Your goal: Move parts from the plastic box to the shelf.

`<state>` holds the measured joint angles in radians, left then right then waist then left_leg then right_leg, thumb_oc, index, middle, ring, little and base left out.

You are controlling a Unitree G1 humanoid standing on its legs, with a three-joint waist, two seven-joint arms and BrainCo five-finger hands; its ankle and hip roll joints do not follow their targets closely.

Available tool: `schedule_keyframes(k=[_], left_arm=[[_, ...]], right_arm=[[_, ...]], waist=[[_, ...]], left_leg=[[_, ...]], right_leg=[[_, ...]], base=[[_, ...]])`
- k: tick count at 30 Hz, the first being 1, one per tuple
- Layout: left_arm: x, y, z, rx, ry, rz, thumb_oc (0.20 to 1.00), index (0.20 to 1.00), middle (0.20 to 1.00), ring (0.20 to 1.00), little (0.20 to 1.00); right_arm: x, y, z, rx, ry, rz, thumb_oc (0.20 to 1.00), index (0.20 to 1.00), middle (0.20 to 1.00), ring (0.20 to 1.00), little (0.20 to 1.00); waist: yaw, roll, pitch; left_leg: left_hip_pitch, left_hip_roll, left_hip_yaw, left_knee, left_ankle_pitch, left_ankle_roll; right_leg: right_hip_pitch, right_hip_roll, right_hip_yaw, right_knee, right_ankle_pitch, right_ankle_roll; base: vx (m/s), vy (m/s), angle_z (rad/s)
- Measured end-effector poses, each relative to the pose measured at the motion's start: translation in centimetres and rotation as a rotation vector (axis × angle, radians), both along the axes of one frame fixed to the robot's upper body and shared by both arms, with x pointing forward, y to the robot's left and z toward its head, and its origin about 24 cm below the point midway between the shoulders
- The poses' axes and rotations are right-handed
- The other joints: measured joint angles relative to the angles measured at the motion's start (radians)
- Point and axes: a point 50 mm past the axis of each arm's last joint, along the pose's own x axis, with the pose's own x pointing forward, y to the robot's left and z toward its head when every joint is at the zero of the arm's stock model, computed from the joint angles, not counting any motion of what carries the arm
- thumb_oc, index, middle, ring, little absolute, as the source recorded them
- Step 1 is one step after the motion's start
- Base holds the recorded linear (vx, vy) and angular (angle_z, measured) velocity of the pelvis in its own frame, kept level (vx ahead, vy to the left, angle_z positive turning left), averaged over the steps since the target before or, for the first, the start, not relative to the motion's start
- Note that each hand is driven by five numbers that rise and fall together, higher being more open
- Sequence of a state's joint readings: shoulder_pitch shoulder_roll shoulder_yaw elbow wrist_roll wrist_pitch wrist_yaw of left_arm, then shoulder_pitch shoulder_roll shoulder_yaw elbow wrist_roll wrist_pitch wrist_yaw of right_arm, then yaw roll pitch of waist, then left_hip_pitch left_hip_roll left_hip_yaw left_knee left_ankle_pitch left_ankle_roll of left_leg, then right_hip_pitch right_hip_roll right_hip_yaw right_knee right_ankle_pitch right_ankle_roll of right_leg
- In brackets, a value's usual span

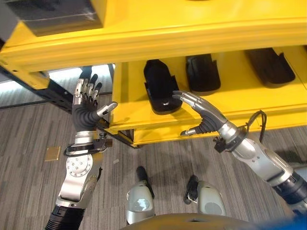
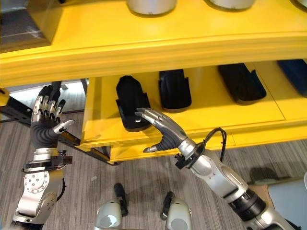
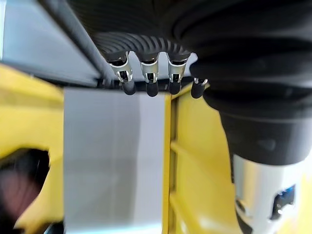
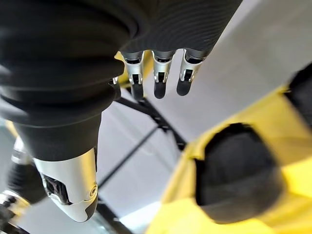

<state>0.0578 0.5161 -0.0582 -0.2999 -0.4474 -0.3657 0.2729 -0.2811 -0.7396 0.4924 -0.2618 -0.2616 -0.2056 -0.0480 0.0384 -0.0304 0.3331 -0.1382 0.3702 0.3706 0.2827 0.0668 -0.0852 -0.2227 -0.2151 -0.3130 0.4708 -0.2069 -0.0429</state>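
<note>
Right hand (image 1: 206, 117), fingers relaxed and empty, hovers frame centre just right of leftmost long black plastic part (image 1: 160, 86) lying lengthwise into yellow shelf (image 1: 230, 103); left hand (image 1: 88, 112), slack too, well left.

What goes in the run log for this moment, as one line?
left hand: open, raised beside shelf | right hand: open, empty, by leftmost black part | four parts on lower shelf
</note>
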Motion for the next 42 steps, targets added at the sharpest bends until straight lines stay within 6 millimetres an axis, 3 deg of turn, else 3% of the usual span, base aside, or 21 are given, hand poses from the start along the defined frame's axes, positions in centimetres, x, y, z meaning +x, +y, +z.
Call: schedule_keyframes(k=[2, 4, 5, 6, 7, 8, 9, 11, 13, 14, 16, 17, 18, 19, 20, 21, 23, 25, 29, 39, 42], left_arm=[[0.8, -0.4, -0.1, 0.000, 0.005, -0.011, 1.000, 1.000, 1.000, 1.000, 1.000], [1.8, -0.7, -0.1, 0.003, 0.002, -0.021, 1.000, 1.000, 1.000, 1.000, 1.000], [2.3, -1.1, -0.1, 0.005, 0.004, -0.036, 1.000, 1.000, 1.000, 1.000, 1.000], [2.4, -1.3, -0.1, 0.007, 0.002, -0.048, 1.000, 1.000, 1.000, 1.000, 1.000], [2.6, -1.3, -0.1, 0.015, 0.007, -0.057, 1.000, 1.000, 1.000, 1.000, 1.000], [2.8, -2.7, -0.7, 0.061, 0.044, -0.155, 1.000, 1.000, 1.000, 1.000, 1.000], [2.8, -3.6, -1.0, 0.087, 0.069, -0.227, 1.000, 1.000, 1.000, 1.000, 1.000], [2.8, -4.6, -1.7, 0.153, 0.125, -0.346, 1.000, 1.000, 1.000, 1.000, 1.000], [2.9, -5.7, -3.0, 0.250, 0.218, -0.480, 1.000, 1.000, 1.000, 1.000, 1.000], [2.0, -6.0, -4.1, 0.359, 0.278, -0.600, 1.000, 1.000, 1.000, 1.000, 1.000], [1.0, -5.4, -4.9, 0.426, 0.332, -0.657, 1.000, 1.000, 1.000, 1.000, 1.000], [0.7, -5.1, -5.2, 0.420, 0.349, -0.661, 1.000, 1.000, 1.000, 1.000, 1.000], [0.6, -5.1, -5.3, 0.406, 0.354, -0.668, 1.000, 1.000, 1.000, 1.000, 1.000], [0.0, -4.9, -5.5, 0.391, 0.358, -0.662, 1.000, 1.000, 1.000, 1.000, 1.000], [-1.1, -5.0, -4.8, 0.383, 0.318, -0.662, 1.000, 1.000, 1.000, 1.000, 1.000], [-1.3, -5.2, -4.3, 0.381, 0.284, -0.665, 1.000, 1.000, 1.000, 1.000, 1.000], [-1.4, -5.6, -3.9, 0.360, 0.231, -0.658, 1.000, 1.000, 1.000, 1.000, 1.000], [-1.4, -5.9, -3.2, 0.348, 0.159, -0.674, 1.000, 1.000, 1.000, 1.000, 1.000], [-1.3, -6.5, -2.4, 0.378, 0.083, -0.737, 1.000, 1.000, 1.000, 1.000, 1.000], [-0.3, -7.4, -1.3, 0.397, 0.051, -0.745, 1.000, 1.000, 1.000, 1.000, 1.000], [-0.1, -7.4, -1.5, 0.400, 0.081, -0.733, 1.000, 1.000, 1.000, 1.000, 1.000]], right_arm=[[-0.1, -0.4, -0.1, -0.047, -0.006, 0.006, 1.000, 1.000, 1.000, 1.000, 1.000], [-0.1, -0.5, 0.0, -0.070, -0.027, 0.000, 1.000, 1.000, 1.000, 1.000, 1.000], [0.0, -0.3, 0.0, -0.090, -0.032, 0.010, 1.000, 1.000, 1.000, 1.000, 1.000], [0.3, -0.4, 0.3, -0.102, -0.050, 0.013, 1.000, 1.000, 1.000, 1.000, 1.000], [0.4, -0.6, -0.1, -0.083, -0.039, -0.006, 1.000, 1.000, 1.000, 1.000, 1.000], [0.6, -1.0, -0.8, -0.076, -0.017, -0.040, 1.000, 1.000, 1.000, 1.000, 1.000], [0.8, -1.0, -0.9, -0.076, -0.013, -0.054, 1.000, 1.000, 1.000, 1.000, 1.000], [1.4, -0.8, -0.8, -0.053, -0.020, -0.084, 1.000, 1.000, 1.000, 1.000, 1.000], [2.3, -1.0, -1.5, -0.046, -0.004, -0.149, 1.000, 1.000, 1.000, 1.000, 1.000], [2.4, -1.8, -2.3, -0.059, 0.026, -0.193, 1.000, 1.000, 1.000, 1.000, 1.000], [2.0, -2.9, -2.9, -0.053, 0.040, -0.239, 1.000, 1.000, 1.000, 1.000, 1.000], [1.5, -3.4, -3.4, -0.061, 0.059, -0.253, 1.000, 1.000, 1.000, 1.000, 1.000], [1.0, -3.6, -3.6, -0.061, 0.067, -0.256, 1.000, 1.000, 1.000, 1.000, 1.000], [0.0, -3.9, -3.9, -0.077, 0.076, -0.248, 1.000, 1.000, 1.000, 1.000, 1.000], [-1.2, -3.6, -3.5, -0.121, 0.039, -0.187, 1.000, 1.000, 1.000, 1.000, 1.000], [-1.3, -3.4, -3.1, -0.131, 0.006, -0.169, 1.000, 1.000, 1.000, 1.000, 1.000], [-0.6, -3.2, -2.9, -0.159, -0.054, -0.170, 1.000, 1.000, 1.000, 1.000, 1.000], [0.9, -3.5, -2.5, -0.192, -0.111, -0.215, 1.000, 1.000, 1.000, 1.000, 1.000], [3.1, -4.5, -0.9, -0.224, -0.176, -0.296, 1.000, 1.000, 1.000, 1.000, 1.000], [2.9, -5.9, 0.1, -0.287, -0.218, -0.315, 1.000, 1.000, 1.000, 1.000, 1.000], [3.6, -5.5, 1.8, -0.282, -0.282, -0.308, 1.000, 1.000, 1.000, 1.000, 1.000]], waist=[[-0.030, -0.004, 0.000], [-0.037, -0.008, 0.000], [-0.046, -0.011, -0.004], [-0.054, 0.001, -0.004], [-0.067, -0.006, -0.003], [-0.052, -0.010, -0.004], [-0.048, -0.010, -0.004], [-0.046, -0.013, -0.004], [-0.046, -0.013, -0.004], [-0.048, -0.012, -0.004], [-0.055, -0.006, -0.001], [-0.072, 0.002, 0.000], [-0.081, 0.015, 0.003], [-0.090, 0.046, 0.006], [-0.103, 0.044, 0.002], [-0.086, 0.030, -0.004], [-0.079, 0.040, 0.000], [-0.077, 0.062, 0.007], [-0.078, 0.062, 0.007], [-0.120, 0.062, 0.007], [-0.123, 0.063, 0.007]], left_leg=[[0.019, 0.069, -0.033, 0.008, 0.005, -0.008], [0.018, 0.100, -0.058, 0.018, 0.015, -0.025], [0.033, 0.092, -0.051, -0.017, 0.034, -0.010], [0.055, 0.075, -0.019, -0.041, 0.038, -0.028], [0.054, 0.055, -0.012, -0.037, -0.001, -0.057], [0.051, 0.018, 0.017, -0.039, -0.036, -0.079], [0.054, 0.002, 0.032, -0.032, -0.062, -0.077], [0.057, -0.036, 0.042, -0.019, -0.105, -0.095], [0.071, -0.078, 0.061, -0.002, -0.132, -0.075], [0.090, -0.105, 0.107, -0.001, -0.155, -0.052], [0.101, -0.118, 0.140, -0.012, -0.191, -0.030], [0.106, -0.121, 0.153, -0.023, -0.191, -0.013], [0.106, -0.114, 0.150, -0.030, -0.187, -0.006], [0.106, -0.095, 0.151, -0.063, -0.164, -0.003], [0.120, -0.109, 0.163, -0.131, -0.109, -0.002], [0.120, -0.129, 0.167, -0.142, -0.094, -0.003], [0.114, -0.139, 0.165, -0.148, -0.084, -0.004], [0.114, -0.134, 0.161, -0.188, -0.049, -0.007], [0.120, -0.123, 0.166, -0.197, -0.034, -0.013], [0.159, -0.107, 0.207, -0.201, -0.035, -0.015], [0.156, -0.099, 0.205, -0.194, -0.035, -0.016]], right_leg=[[-0.007, -0.017, 0.007, 0.001, 0.004, 0.019], [-0.027, -0.032, 0.024, 0.004, 0.016, 0.040], [-0.055, -0.054, 0.031, 0.028, 0.015, 0.065], [-0.080, -0.074, 0.054, 0.060, 0.027, 0.115], [-0.078, -0.087, 0.055, 0.042, 0.051, 0.135], [-0.067, -0.121, 0.047, 0.001, 0.105, 0.140], [-0.049, -0.135, 0.051, -0.046, 0.142, 0.163], [-0.020, -0.162, 0.055, -0.128, 0.218, 0.176], [0.026, -0.192, 0.045, -0.231, 0.323, 0.165], [0.057, -0.198, 0.030, -0.352, 0.475, 0.123], [0.038, -0.205, 0.025, -0.389, 0.620, 0.114], [0.028, -0.196, 0.034, -0.355, 0.621, 0.133], [0.021, -0.179, 0.031, -0.308, 0.583, 0.151], [-0.007, -0.117, 0.036, -0.180, 0.419, 0.184], [-0.010, -0.037, 0.007, -0.084, 0.223, 0.135], [0.022, -0.033, -0.021, -0.148, 0.198, 0.118], [0.067, -0.015, -0.022, -0.261, 0.199, 0.116], [0.061, 0.006, -0.033, -0.277, 0.209, 0.107], [0.061, 0.023, -0.032, -0.285, 0.211, 0.097], [0.067, 0.044, 0.000, -0.282, 0.209, 0.090], [0.066, 0.051, 0.001, -0.280, 0.208, 0.086]], base=[[-0.10, 0.452, 0.01], [-0.05, 0.395, 0.03], [-0.06, 0.637, -0.02], [-0.07, 0.681, 0.06], [-0.09, 0.733, 0.13], [-0.07, 0.476, 0.12], [-0.07, 0.458, 0.01], [-0.05, 0.342, -0.10], [-0.04, 0.354, -0.24], [-0.04, 0.283, -0.57], [-0.07, 0.235, -0.59], [-0.09, 0.132, -0.21], [-0.05, -0.004, 0.03], [-0.14, -0.134, 0.05], [-0.17, -0.136, -0.08], [-0.17, -0.138, -0.16], [-0.13, -0.087, -0.06], [-0.14, -0.110, 0.03], [-0.03, -0.029, -0.05], [0.01, -0.030, -0.13], [-0.03, -0.058, 0.00]])
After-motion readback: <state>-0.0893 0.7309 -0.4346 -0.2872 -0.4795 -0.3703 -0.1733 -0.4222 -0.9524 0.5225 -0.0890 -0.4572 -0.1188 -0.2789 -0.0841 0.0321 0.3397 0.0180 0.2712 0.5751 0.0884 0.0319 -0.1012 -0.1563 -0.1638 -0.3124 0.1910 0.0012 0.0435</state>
